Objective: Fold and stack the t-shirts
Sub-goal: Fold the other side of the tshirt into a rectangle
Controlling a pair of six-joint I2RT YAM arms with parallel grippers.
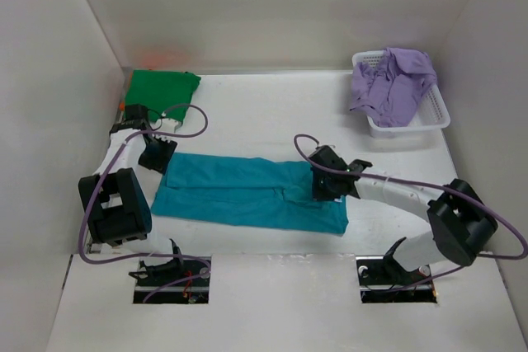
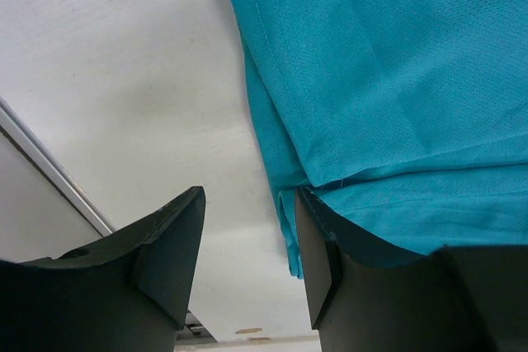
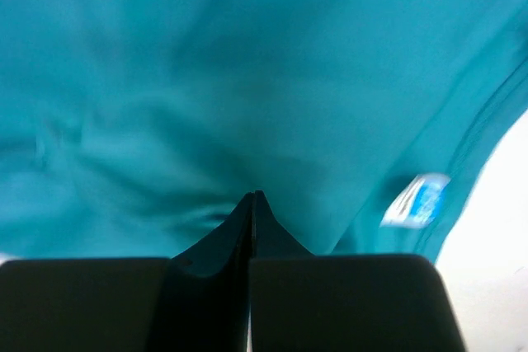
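Teal cloth fills the view just ahead of the right hand (image 3: 252,199). Its fingers are pressed tight together w/ creases running into the tips, which reads as a thin pinch on the teal t-shirt (image 1: 247,195).

Risk 1: the pinch prob. holds only the top layer. A lift would then peel the layers apart and undo the fold.

Risk 2: the grip is so slight the cloth could slip out mid-move.

Left hand (image 2: 247,204) stands half-wide w/ nothing between the fingers. One finger sits at the shirt's hem and the other over bare surface (image 2: 124,80).

Risk 3: if it closes there it may catch just one edge, or none. A pull from the right hand alone would then drag the shirt askew.

Shirt itself is a long band, folded lengthwise and lying flat between the two hands. Stitched hems are stacked at the left hand's end, and a small white-blue label shows to the right of the right hand's fingers. It is mostly smooth, w/ some puckers near the pinch.

Beyond the left hand, a green t-shirt (image 1: 161,88) lies folded. Far beyond the right hand, a lavender t-shirt (image 1: 392,80) sits crumpled in a white basket (image 1: 437,117).
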